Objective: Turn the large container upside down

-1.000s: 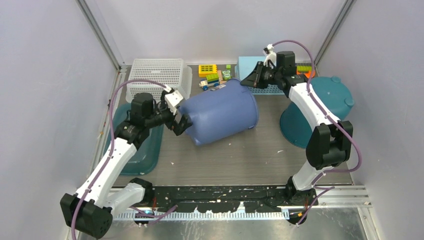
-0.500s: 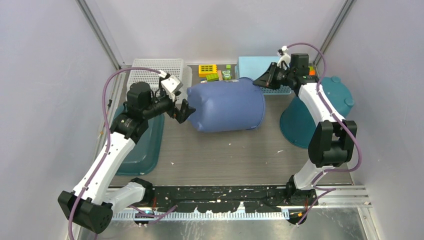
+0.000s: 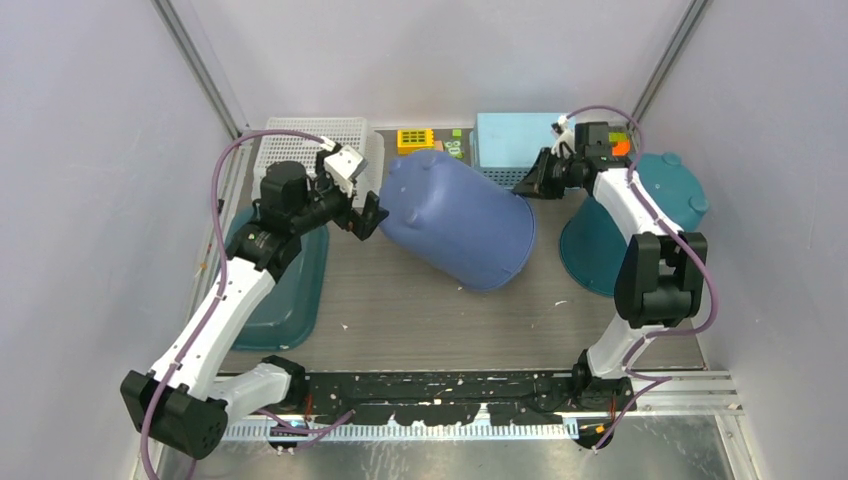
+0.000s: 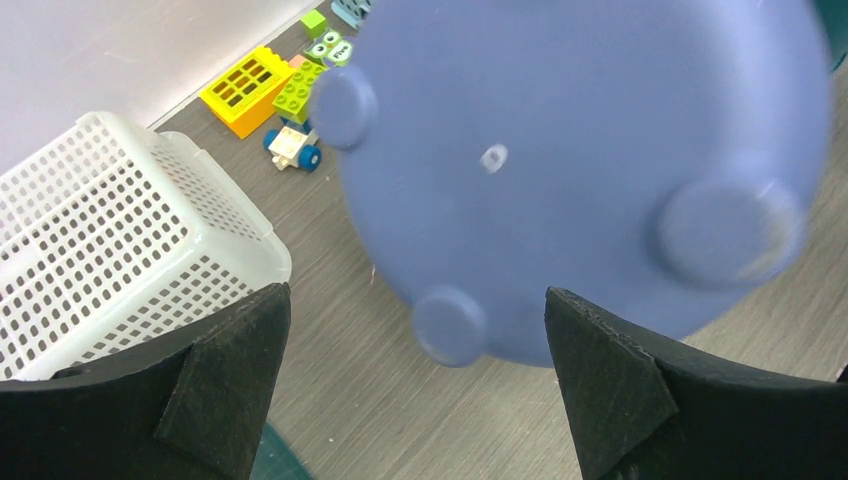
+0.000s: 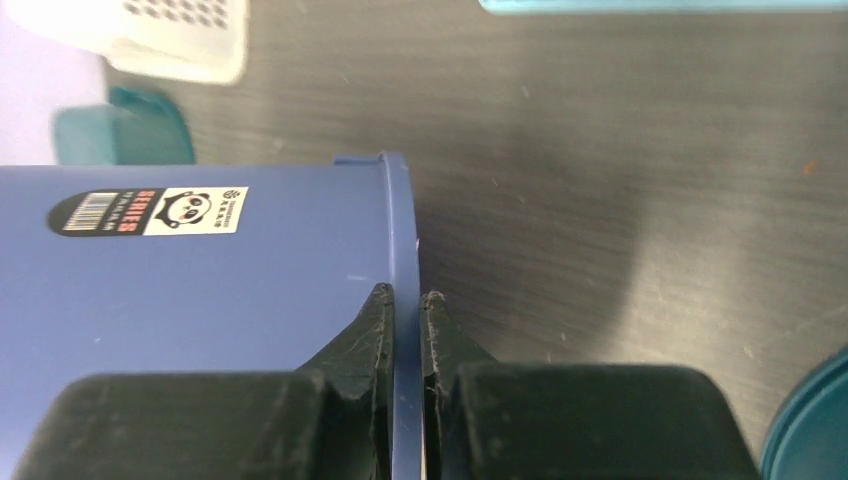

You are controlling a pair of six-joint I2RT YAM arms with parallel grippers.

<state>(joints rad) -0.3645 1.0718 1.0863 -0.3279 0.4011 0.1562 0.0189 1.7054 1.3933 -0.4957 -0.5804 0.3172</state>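
Observation:
The large container (image 3: 465,220) is a blue bucket, tipped over in mid-table. Its footed base faces up and left, and its rim points down toward the near right. My right gripper (image 3: 533,186) is shut on the rim at the bucket's far right side. In the right wrist view the thin rim (image 5: 400,220) runs between the closed fingers of the right gripper (image 5: 405,296), with a panda label (image 5: 150,212) on the wall. My left gripper (image 3: 366,216) is open just left of the base, not touching it. The left wrist view shows the left gripper (image 4: 415,300) open before the round base (image 4: 590,170).
A white mesh basket (image 3: 315,150) stands at the back left, and a teal tray (image 3: 290,290) lies under my left arm. An upturned teal bucket (image 3: 640,220) sits at the right. A light blue box (image 3: 515,135) and toy bricks (image 3: 415,138) are at the back.
The bucket has tipped partly from lying on its side, to a slant with base raised and rim lower. My right gripper carried the rim to the right. My left gripper rose slightly, still open.

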